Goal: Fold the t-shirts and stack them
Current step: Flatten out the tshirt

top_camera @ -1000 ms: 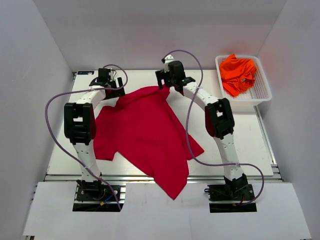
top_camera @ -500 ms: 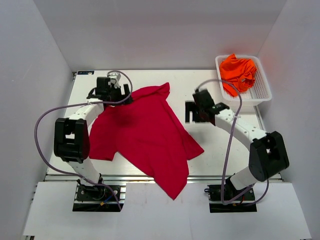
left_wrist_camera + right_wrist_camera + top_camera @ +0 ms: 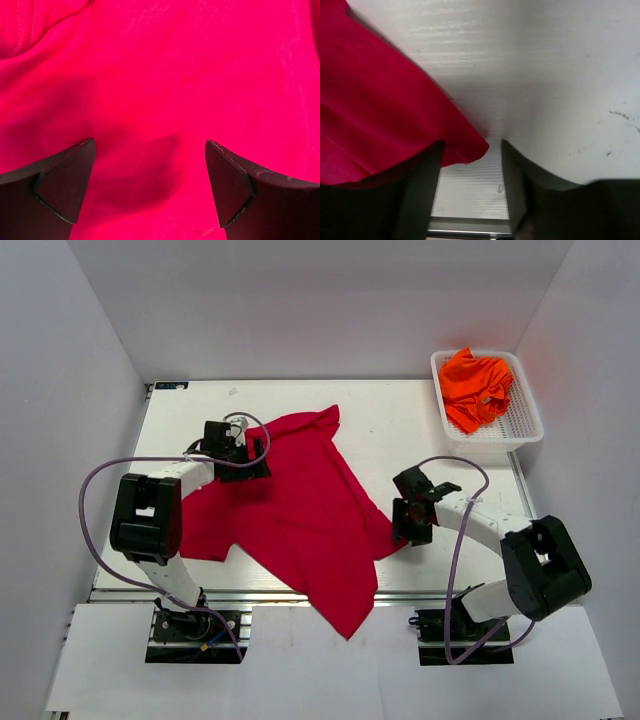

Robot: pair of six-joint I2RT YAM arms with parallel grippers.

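Crimson cloth covers the middle of the top view: the red shirt lies spread but skewed on the surface, its near end hanging past the front edge, while the orange shirts sit bunched in the basket at the far right. The left end effector hangs over the shirt's far left part; the right end effector is low beside the shirt's right-hand corner. From the left wrist, both fingers stand wide apart with only smooth red cloth beneath and nothing between them; a seam shows at the upper left. From the right wrist, the jaws are likewise parted and empty, and a pointed corner of the red shirt lies flat on the white surface just at the gap. The step in hand looks like taking hold to square the shirt up before folding. Done well, I judge, the right pinches only that corner, one layer, and the left shifts to an edge or seam rather than mid-panel, so the pull spreads the cloth without bunching.
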